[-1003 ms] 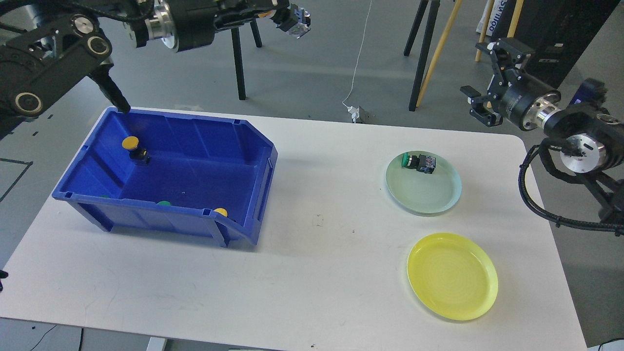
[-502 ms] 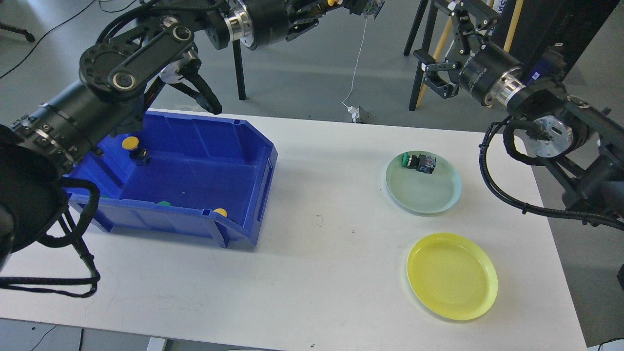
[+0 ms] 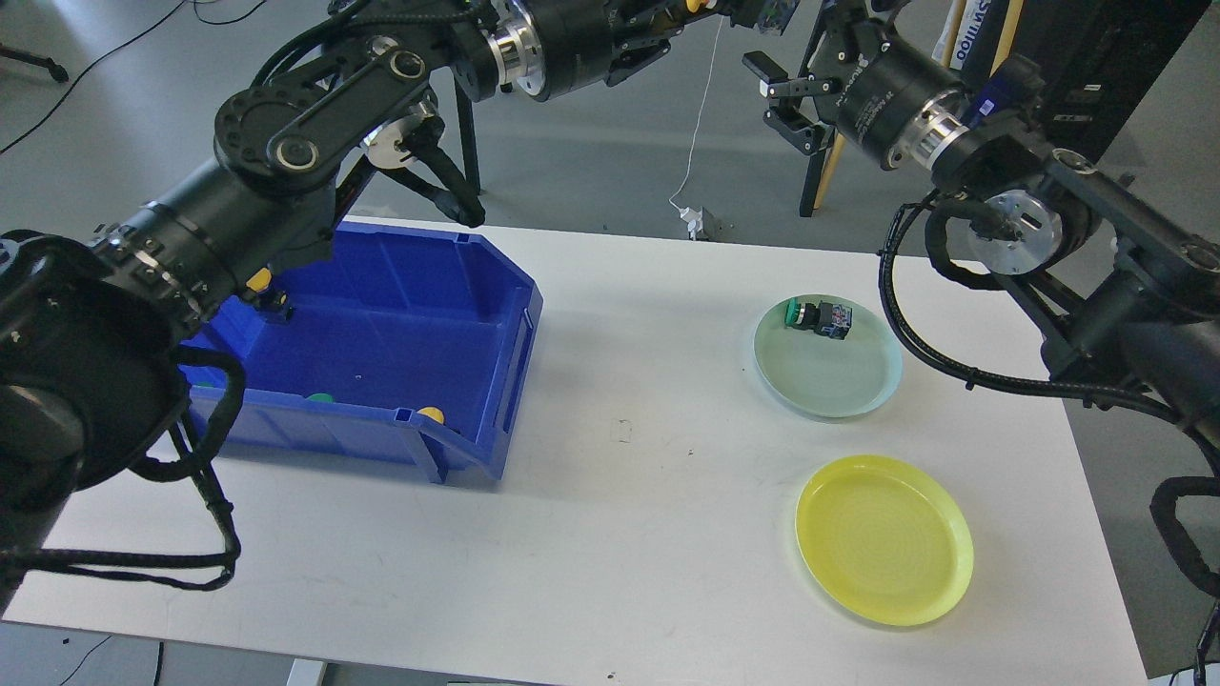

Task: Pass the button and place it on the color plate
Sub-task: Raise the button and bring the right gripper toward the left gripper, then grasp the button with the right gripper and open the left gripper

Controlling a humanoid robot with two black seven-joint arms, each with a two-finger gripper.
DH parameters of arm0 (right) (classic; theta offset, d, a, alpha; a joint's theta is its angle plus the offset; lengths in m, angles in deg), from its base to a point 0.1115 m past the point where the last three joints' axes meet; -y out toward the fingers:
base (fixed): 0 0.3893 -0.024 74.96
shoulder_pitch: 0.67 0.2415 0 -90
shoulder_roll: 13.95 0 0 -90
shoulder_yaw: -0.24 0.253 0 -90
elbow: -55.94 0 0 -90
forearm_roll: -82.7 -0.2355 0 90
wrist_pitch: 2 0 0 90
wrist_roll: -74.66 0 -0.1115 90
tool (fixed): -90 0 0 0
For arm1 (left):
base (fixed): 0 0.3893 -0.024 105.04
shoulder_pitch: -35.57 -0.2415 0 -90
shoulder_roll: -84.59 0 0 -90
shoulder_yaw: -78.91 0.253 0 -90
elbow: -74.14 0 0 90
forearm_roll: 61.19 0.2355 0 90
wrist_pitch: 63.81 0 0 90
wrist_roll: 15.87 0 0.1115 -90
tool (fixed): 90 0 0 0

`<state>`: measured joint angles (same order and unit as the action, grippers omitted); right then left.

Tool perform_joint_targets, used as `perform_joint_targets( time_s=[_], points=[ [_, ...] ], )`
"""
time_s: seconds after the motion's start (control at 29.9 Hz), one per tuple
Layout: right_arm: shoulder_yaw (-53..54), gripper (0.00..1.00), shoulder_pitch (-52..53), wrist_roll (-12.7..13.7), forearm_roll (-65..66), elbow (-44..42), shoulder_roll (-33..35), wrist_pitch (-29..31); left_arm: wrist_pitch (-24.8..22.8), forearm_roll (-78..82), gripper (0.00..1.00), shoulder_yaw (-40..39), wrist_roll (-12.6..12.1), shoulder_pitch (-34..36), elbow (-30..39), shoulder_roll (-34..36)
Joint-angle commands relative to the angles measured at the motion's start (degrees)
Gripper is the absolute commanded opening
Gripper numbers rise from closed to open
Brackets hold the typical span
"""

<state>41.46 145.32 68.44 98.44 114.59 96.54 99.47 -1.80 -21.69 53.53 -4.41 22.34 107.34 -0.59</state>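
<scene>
View: a single head camera, set high on the robot's own head.
Facing: it looked forward and steeply down onto a white table (image 3: 610,534), with grey floor beyond in the upper part of the frame.
Nearness: the table filled most of the frame, its near edge cut off along the bottom; the far edge ran across the upper middle.
Left of frame: the left arm (image 3: 238,200) entered large and close from the lower left, above a blue bin (image 3: 400,286).
Right of frame: the right arm (image 3: 1058,238) entered from the right edge, above a green plate (image 3: 839,391) and a yellow plate (image 3: 886,543).
Shared ground: only one view, so nothing overlapped.
</scene>
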Motion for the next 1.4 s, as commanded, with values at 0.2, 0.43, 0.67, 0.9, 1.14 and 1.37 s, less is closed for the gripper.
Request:
perform_joint_targets(
  time_s=[0.2, 0.43, 0.67, 0.9, 1.14, 1.37],
  points=[
    [0.1, 0.91, 1.7, -0.3, 0.0, 0.0, -0.6, -0.4, 0.0, -2.4, 0.19, 0.0, -0.6, 1.6, -5.2, -3.2],
    [0.1, 0.84, 1.7, -0.3, -0.1, 0.1, -0.6, -0.3, 0.0, -3.5, 0.19, 0.0, -0.6, 1.5, -6.5, -3.1],
    [0.0, 0.68, 2.0, -0.3, 0.0, -0.4, -1.5, -0.3, 0.0, -6.1, 0.19, 0.2, -1.1, 1.2, -6.6, -3.0],
    [-0.3, 0.42, 2.6, -0.2, 0.2, -0.6, -1.6, 0.0, 0.0, -6.5, 0.19, 0.1, -1.2, 1.2, -6.6, -3.1],
    [-0.4, 0.22, 2.9, -0.2, 0.2, -0.6, -1.6, 0.3, 0.0, -6.5, 0.19, 0.2, -1.3, 1.2, -6.6, -3.1],
    [-0.5, 0.17, 3.0, -0.2, 0.2, -0.7, -1.6, 0.4, 0.0, -6.5, 0.19, 0.2, -1.3, 1.2, -6.6, -3.1]
  ],
)
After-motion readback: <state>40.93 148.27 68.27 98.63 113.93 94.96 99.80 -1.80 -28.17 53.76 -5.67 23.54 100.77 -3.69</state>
